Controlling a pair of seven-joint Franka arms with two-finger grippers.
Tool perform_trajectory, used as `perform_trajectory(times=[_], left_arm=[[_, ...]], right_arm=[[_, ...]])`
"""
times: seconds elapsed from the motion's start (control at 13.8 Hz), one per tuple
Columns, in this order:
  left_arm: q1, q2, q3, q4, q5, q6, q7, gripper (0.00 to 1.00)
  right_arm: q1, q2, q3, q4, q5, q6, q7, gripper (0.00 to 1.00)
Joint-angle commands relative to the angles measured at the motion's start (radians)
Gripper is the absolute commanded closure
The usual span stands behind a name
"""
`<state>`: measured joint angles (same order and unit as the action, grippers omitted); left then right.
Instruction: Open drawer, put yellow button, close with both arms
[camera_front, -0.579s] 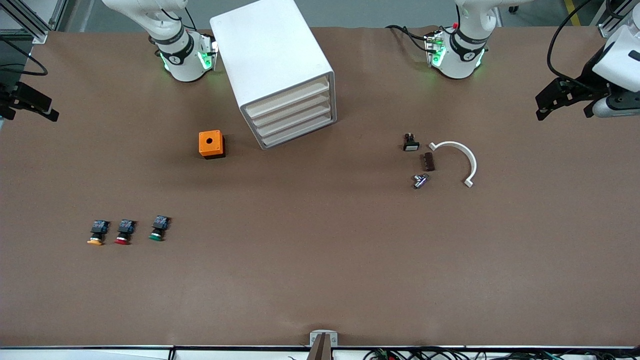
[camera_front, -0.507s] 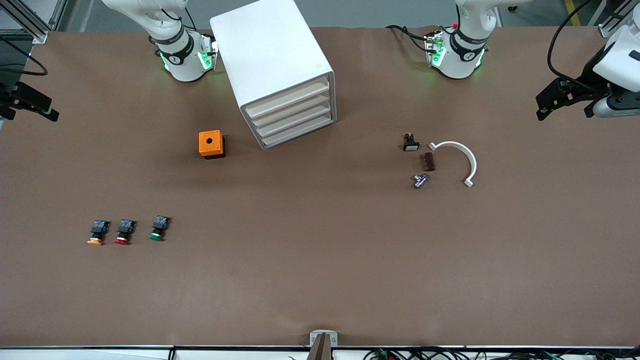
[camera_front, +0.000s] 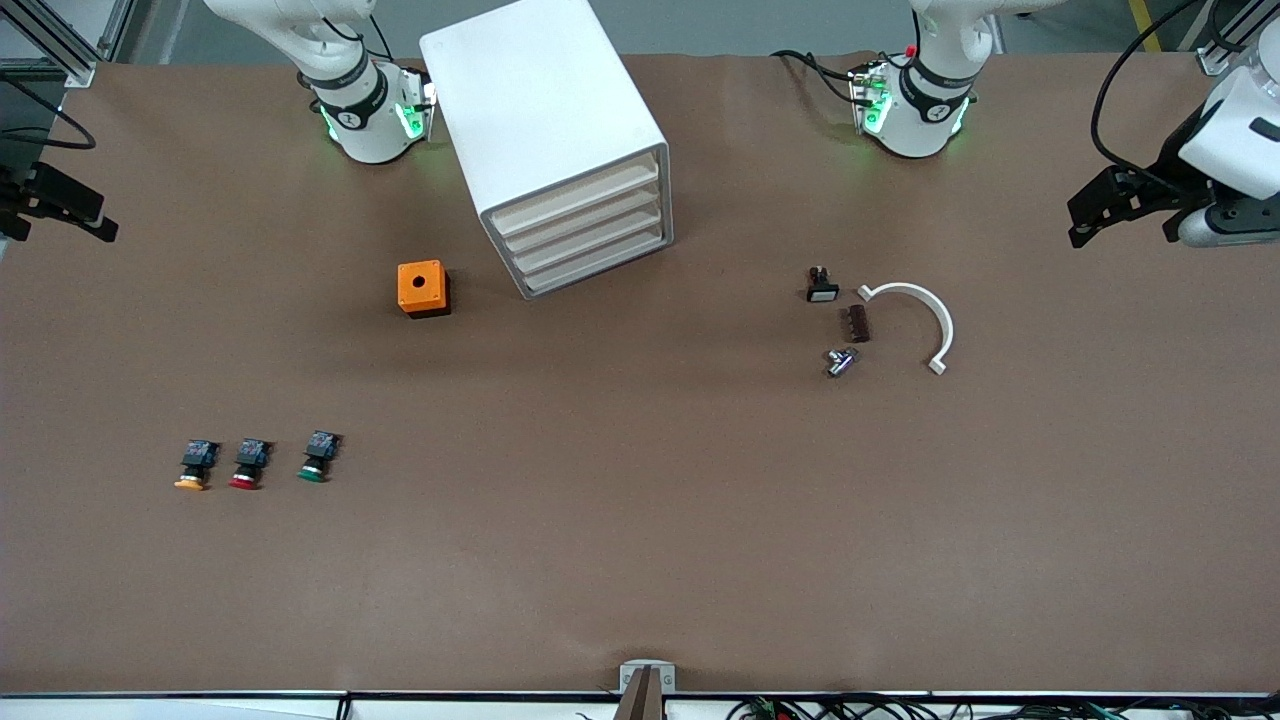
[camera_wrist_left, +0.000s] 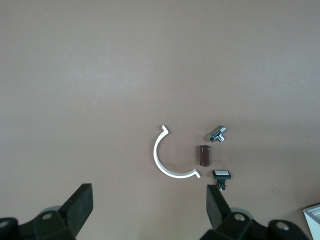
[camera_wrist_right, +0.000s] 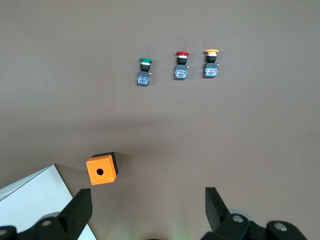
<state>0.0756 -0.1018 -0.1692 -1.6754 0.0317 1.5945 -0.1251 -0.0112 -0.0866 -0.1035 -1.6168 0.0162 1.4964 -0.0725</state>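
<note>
The white cabinet (camera_front: 545, 120) stands between the two arm bases, and its top drawer (camera_front: 575, 196) is shut flush like the three below it. Lying on its side on the brown table is the yellow button (camera_front: 193, 467), nearer the front camera and toward the right arm's end; the right wrist view also shows this yellow button (camera_wrist_right: 211, 62). My right gripper (camera_wrist_right: 148, 210) hangs open and empty high over that end of the table, and the right gripper (camera_front: 60, 212) shows at the frame's edge. My left gripper (camera_wrist_left: 149, 207) hangs open and empty over the left arm's end, where the left gripper (camera_front: 1090, 210) also shows.
A red-capped button (camera_front: 247, 465) and a green-capped button (camera_front: 317, 458) lie in a row beside the yellow one. An orange box (camera_front: 422, 288) with a hole sits beside the cabinet. A white arc piece (camera_front: 920, 315) and small parts (camera_front: 845, 325) lie toward the left arm's end.
The left arm's hand has shifted slightly over its end of the table. Nothing on the table has moved.
</note>
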Motion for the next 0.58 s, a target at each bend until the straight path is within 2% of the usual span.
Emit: perform_trajectory(times=[0.0, 0.29, 0.51], left_arm=[[0.009, 0.077, -0.004, 0.080, -0.016, 0.001, 0.002, 0.00], [-0.005, 0.119, -0.016, 0.082, -0.032, -0.004, 0.007, 0.00], [-0.019, 0.146, -0.018, 0.080, -0.104, 0.002, 0.022, 0.00]], right_arm=[[-0.007, -0.025, 0.005, -0.020, 0.001, -0.001, -0.013, 0.00], [-0.006, -0.027, 0.007, -0.022, -0.001, -0.002, -0.013, 0.00], [-0.006, -0.027, 0.007, -0.022, -0.002, -0.002, -0.013, 0.00]])
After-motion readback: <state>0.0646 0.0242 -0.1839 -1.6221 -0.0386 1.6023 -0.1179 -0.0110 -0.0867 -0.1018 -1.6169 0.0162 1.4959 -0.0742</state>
